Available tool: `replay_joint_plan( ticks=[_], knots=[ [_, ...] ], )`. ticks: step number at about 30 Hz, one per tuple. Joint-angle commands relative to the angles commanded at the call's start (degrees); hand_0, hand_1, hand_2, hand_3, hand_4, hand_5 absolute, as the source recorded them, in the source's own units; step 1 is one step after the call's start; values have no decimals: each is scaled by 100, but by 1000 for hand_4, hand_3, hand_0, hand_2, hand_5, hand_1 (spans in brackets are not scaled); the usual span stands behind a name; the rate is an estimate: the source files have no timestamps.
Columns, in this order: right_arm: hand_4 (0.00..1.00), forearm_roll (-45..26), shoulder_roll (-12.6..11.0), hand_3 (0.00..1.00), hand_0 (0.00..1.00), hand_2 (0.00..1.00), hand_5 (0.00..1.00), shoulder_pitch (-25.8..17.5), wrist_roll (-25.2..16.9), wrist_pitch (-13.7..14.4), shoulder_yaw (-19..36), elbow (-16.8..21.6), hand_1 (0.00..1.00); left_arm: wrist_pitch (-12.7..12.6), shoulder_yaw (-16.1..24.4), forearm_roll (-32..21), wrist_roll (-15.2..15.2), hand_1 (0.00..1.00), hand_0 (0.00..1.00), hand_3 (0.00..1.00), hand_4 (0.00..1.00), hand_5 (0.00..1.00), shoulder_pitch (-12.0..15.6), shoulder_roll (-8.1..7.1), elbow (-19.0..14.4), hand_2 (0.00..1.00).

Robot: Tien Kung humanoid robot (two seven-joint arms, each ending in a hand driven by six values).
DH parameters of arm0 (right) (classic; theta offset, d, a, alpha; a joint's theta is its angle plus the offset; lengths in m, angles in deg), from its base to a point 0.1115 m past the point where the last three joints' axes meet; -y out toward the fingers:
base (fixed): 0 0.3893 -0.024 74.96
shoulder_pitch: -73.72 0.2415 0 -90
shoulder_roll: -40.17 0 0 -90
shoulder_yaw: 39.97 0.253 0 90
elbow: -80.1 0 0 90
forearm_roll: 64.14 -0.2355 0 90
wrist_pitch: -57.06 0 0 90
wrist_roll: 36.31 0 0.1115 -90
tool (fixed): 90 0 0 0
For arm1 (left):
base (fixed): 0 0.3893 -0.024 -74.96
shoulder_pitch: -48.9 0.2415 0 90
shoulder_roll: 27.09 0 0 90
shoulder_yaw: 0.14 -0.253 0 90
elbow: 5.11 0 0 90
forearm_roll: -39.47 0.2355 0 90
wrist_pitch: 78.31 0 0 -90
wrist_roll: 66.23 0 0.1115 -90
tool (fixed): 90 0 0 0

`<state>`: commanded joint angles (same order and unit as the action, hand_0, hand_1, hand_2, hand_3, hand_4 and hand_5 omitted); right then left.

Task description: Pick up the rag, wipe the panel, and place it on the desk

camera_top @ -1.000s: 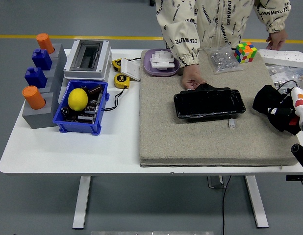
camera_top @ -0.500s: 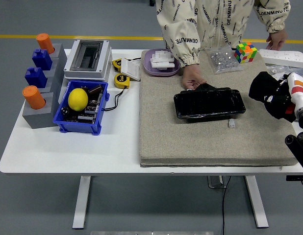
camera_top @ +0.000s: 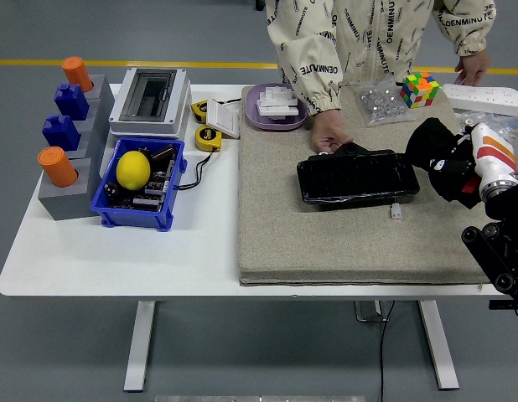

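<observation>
Since the rag [camera_top: 437,151], bunched in the clenched right robot hand [camera_top: 460,172] at frame right, looks soft and light, any fold suffices beside the glossy panel [camera_top: 357,177].

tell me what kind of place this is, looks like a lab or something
Probably a robot test lab or workshop: a white table stands on a grey floor with a yellow line, a blue parts bin and an electrical box on it, and a person steadying a black panel.

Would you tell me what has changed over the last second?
The right hand, holding the black rag, moved up and left toward the panel's right end. The person's hand stays on the panel's far edge; everything else is unmoved.
</observation>
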<state>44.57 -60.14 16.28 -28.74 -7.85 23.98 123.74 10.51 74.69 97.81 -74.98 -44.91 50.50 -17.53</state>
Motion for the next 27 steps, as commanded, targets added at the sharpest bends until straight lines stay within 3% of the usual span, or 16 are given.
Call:
replay_joint_plan(
  ticks=[27],
  knots=[
    [914,-82,344,364,226,359,59,194,33,13,-727,-55,279,-1,-82,-28,0,636,604,560,634,446,-6,-26,-3,636]
  ],
)
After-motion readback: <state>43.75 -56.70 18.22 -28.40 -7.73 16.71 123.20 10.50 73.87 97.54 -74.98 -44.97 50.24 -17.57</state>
